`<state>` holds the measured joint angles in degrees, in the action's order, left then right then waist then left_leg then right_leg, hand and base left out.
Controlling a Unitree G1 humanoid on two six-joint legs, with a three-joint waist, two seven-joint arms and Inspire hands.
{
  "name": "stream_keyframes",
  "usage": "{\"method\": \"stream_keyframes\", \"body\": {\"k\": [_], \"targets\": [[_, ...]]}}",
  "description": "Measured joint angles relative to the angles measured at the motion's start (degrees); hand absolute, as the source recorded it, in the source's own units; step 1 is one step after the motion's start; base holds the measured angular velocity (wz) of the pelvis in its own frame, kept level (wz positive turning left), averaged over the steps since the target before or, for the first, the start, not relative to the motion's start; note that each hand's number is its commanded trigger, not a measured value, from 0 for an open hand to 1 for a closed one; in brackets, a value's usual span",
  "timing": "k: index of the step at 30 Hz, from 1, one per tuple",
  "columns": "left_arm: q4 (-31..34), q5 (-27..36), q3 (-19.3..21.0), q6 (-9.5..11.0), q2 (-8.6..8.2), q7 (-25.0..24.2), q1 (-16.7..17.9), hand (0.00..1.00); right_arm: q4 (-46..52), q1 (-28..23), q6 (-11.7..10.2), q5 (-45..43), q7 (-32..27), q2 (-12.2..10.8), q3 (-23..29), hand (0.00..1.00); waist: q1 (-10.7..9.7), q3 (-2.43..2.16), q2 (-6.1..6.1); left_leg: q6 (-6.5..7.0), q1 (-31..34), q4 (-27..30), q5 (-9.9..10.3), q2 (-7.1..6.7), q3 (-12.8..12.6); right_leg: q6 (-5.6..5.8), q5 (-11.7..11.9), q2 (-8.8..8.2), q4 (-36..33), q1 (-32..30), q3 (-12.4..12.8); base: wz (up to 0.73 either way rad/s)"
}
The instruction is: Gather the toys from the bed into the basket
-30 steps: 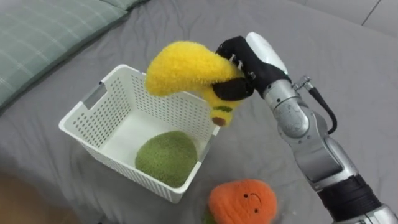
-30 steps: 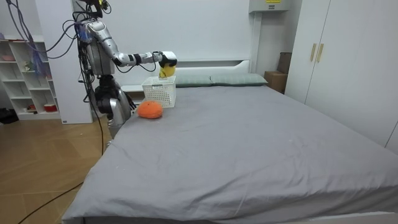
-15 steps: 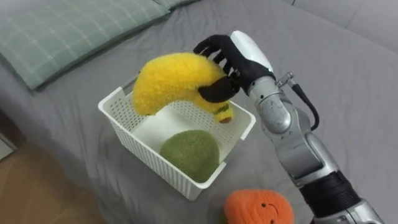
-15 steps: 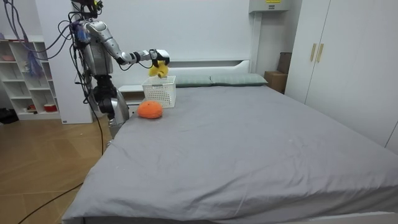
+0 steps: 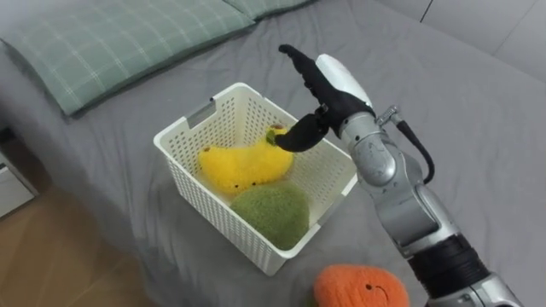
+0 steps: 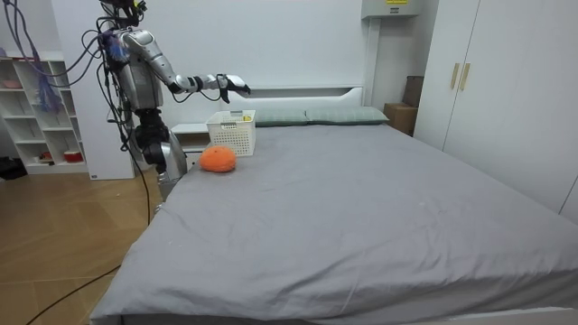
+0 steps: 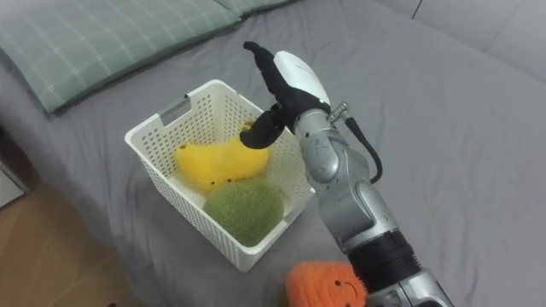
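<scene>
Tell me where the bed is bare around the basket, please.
Bare sheet lies between the basket and the pillow, and beyond the right hand. The basket is crowded: the yellow toy and green toy fill it.

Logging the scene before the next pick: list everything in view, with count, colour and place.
Basket: one, white, on the bed near its edge.
Banana toy: one, yellow, inside the basket.
Round plush toy: one, green, inside the basket beside the banana toy.
Plush toy with a face: one, orange, on the bed just outside the basket.
Bed: one, grey cover, under everything.
Pillows: two, pale green checked, at the head of the bed.
Wardrobe: one, white, at the room view's right.
Shelf unit: one, white, behind the robot.
Floor: wooden, brown, beside the bed.
Right hand: one, black fingers with a white back, open above the basket.
</scene>
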<state>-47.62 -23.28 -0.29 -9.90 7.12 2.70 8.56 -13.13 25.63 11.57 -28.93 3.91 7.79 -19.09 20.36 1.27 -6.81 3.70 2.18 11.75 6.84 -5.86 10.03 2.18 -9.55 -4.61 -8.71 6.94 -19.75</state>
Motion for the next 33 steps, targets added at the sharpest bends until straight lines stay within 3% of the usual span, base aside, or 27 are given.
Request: {"method": "stream_keyframes", "body": {"k": [18, 24, 29, 33], "targets": [[-0.85, -0.01, 0.20, 0.01, 0.74, -1.09, 0.11, 0.00, -6.18, 0.01, -1.65, 4.39, -0.24, 1.76, 0.02, 0.00, -0.50, 0.16, -0.56, 0.00, -0.87, -0.13, 0.02, 0.14, -0.60, 0.00, 0.00, 0.11, 0.02, 0.56, 1.44, 0.00], [-0.67, -0.04, 0.83, -0.13, 0.76, -1.12, 0.83, 0.00, -6.75, -0.15, -1.67, 7.87, -0.24, 1.90, 0.76, 0.00, -2.30, 0.13, -0.50, 0.00, -0.84, -0.06, 0.04, 0.23, -1.14, 0.00, 0.01, 0.21, 0.03, 0.30, 2.47, -0.03], [-0.78, 0.05, 2.37, -0.12, -0.23, -0.87, 1.73, 0.00, -2.86, -3.81, -2.39, 11.68, -2.18, 3.01, 5.48, 0.00, -4.32, -0.23, 0.54, 0.25, -0.96, 0.03, 0.21, 0.35, -2.08, 0.03, 0.03, 0.22, -0.02, 0.10, 3.81, -0.10], [-0.78, 0.18, 2.46, 0.10, -1.11, 0.79, 2.68, 0.00, -2.21, -7.36, -4.17, 16.97, -4.10, 3.90, 7.70, 0.00, -5.75, -0.63, 1.81, 0.44, -1.86, -0.46, 0.38, 0.64, -3.75, 0.09, 0.08, 0.27, -0.03, 0.30, 5.54, -0.19]]}}
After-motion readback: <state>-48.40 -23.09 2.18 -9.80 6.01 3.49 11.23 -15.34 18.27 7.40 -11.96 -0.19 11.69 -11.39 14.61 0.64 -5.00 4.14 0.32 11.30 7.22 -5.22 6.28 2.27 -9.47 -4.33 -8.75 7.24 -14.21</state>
